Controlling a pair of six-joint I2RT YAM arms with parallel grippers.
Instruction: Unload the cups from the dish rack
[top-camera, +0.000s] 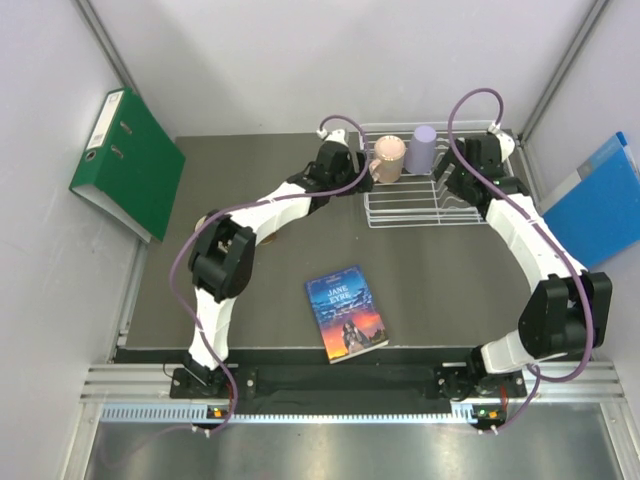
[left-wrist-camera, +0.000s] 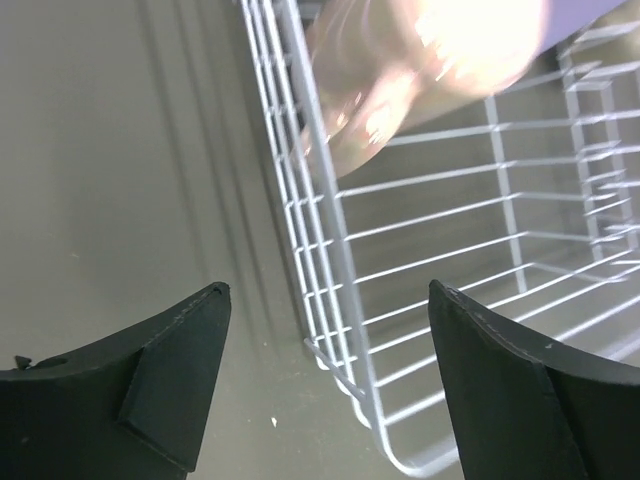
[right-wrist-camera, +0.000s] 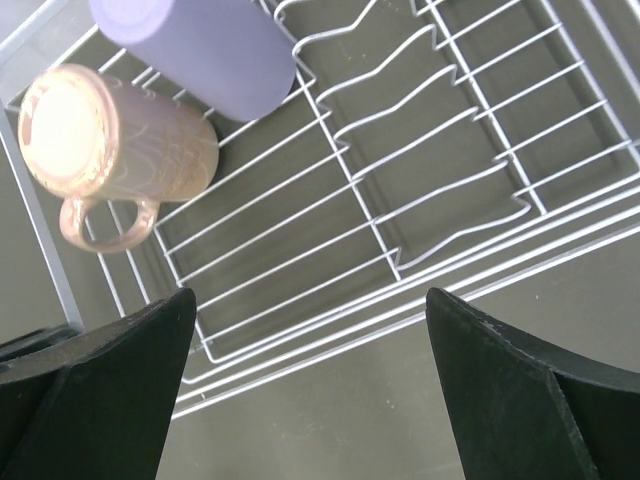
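The white wire dish rack (top-camera: 410, 205) stands at the back of the table. A pale peach handled mug (top-camera: 388, 157) and a lilac tumbler (top-camera: 421, 150) stand upside down in its far left part. My left gripper (top-camera: 360, 170) is open and empty just left of the rack, beside the mug. In the left wrist view the gripper (left-wrist-camera: 325, 380) straddles the rack's corner (left-wrist-camera: 345, 330), with the mug (left-wrist-camera: 420, 70) blurred ahead. My right gripper (top-camera: 456, 180) is open and empty over the rack's right side. The right wrist view shows the gripper (right-wrist-camera: 310, 390), mug (right-wrist-camera: 110, 140), tumbler (right-wrist-camera: 200, 45) and rack (right-wrist-camera: 400, 200). No other cups show.
A paperback book (top-camera: 346, 312) lies on the table near the front middle. A green binder (top-camera: 128, 165) leans against the left wall. A blue folder (top-camera: 600, 200) leans at the right wall. Walls close in behind the rack.
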